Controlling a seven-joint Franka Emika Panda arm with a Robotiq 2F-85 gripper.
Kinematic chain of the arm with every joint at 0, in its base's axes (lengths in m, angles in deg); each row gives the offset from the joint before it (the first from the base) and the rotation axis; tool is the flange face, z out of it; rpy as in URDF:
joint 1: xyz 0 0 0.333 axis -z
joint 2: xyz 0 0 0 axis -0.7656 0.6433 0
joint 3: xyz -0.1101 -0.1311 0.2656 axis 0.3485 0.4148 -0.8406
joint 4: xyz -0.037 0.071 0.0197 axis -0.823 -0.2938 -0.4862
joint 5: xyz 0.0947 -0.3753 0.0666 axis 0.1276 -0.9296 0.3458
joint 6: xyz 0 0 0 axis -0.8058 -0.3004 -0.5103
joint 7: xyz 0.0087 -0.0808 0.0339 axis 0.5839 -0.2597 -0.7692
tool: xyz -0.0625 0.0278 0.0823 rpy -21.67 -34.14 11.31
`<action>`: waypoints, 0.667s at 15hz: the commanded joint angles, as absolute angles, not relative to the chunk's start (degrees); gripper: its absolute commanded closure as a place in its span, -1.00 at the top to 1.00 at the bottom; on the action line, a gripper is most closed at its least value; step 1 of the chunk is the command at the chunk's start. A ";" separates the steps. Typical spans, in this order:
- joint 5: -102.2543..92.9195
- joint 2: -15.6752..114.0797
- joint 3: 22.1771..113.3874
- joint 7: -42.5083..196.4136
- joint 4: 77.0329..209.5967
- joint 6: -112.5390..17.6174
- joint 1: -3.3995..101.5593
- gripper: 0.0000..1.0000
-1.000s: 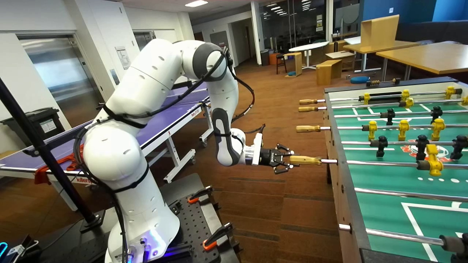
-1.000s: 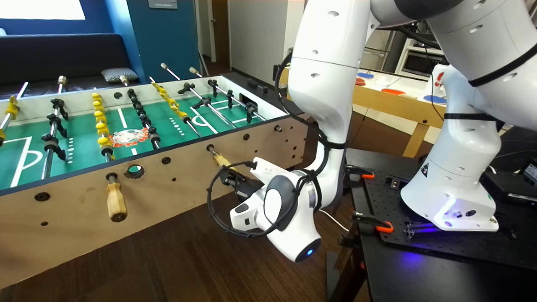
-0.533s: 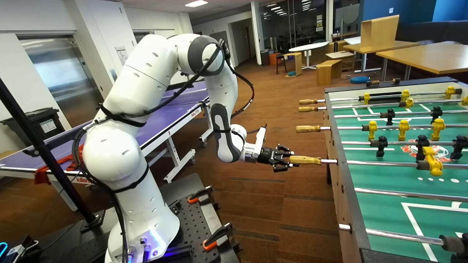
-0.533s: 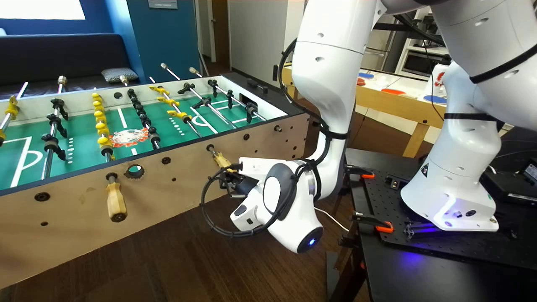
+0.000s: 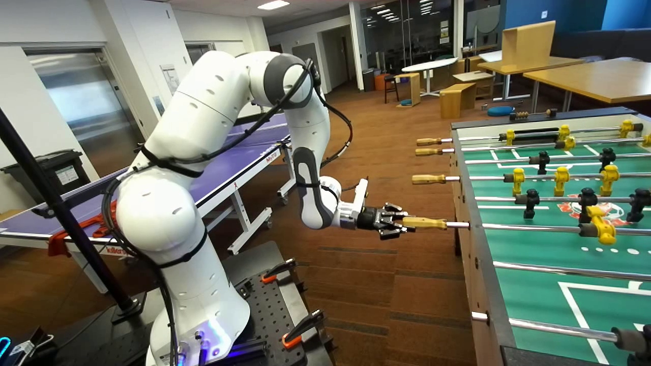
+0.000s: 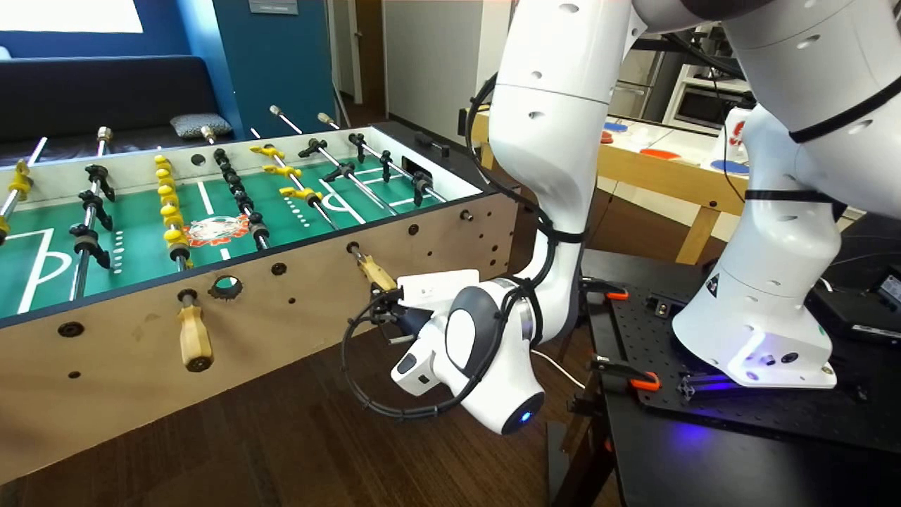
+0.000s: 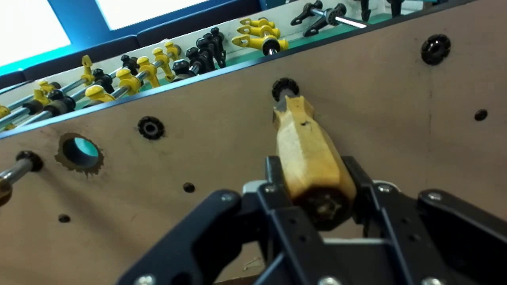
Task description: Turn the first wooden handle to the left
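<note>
Bin (image 5: pixel 48 175): black, at the far left in an exterior view, near a steel door (image 5: pixel 84 101).
Ping-pong table (image 5: pixel 239 161): purple top and pale edge, standing behind the robot arm (image 5: pixel 196 117).
Robot arm: white with dark grey at the joints, arched high; its base sits on a dark perforated plate (image 5: pixel 272 305), with orange-and-black clamps (image 5: pixel 305 325) along one edge. The wrist points right, toward the foosball bench (image 5: pixel 524 295).
Claw (image 5: pixel 408 222): black, grasping the wooden handle (image 5: pixel 426 222) by its free end; in the wrist view the fingers (image 7: pixel 272 170) stand one on each side, touching the wood.
Wooden handle: yellowish, faceted, at the end of a steel rod (image 5: pixel 529 228) that comes out through the bench's side panel (image 7: pixel 222 158); in the wrist view it slants, the narrow end by the panel and the wide dark end between the fingers.
Other handles (image 5: pixel 428 179): three in an exterior view, also wooden, farther back along the same side, apart from the claw.
Foosball bench: at the right, tan at the side, dark rim, green pitch with white lines, crossed by rods.
Black figures (image 5: pixel 530 204): three on the next rod back, roughly upright.
Yellow figure (image 5: pixel 604 226): on the held handle's rod, tipped over; in the wrist view three such figures lie nearly level just above the bench's rim.
</note>
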State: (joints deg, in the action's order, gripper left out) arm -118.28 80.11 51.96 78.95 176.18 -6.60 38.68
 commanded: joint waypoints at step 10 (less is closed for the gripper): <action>-120.32 80.88 54.97 115.97 175.32 -8.46 35.82 -0.68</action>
State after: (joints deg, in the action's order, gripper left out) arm -118.20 81.63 53.48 108.03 175.63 -4.49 36.52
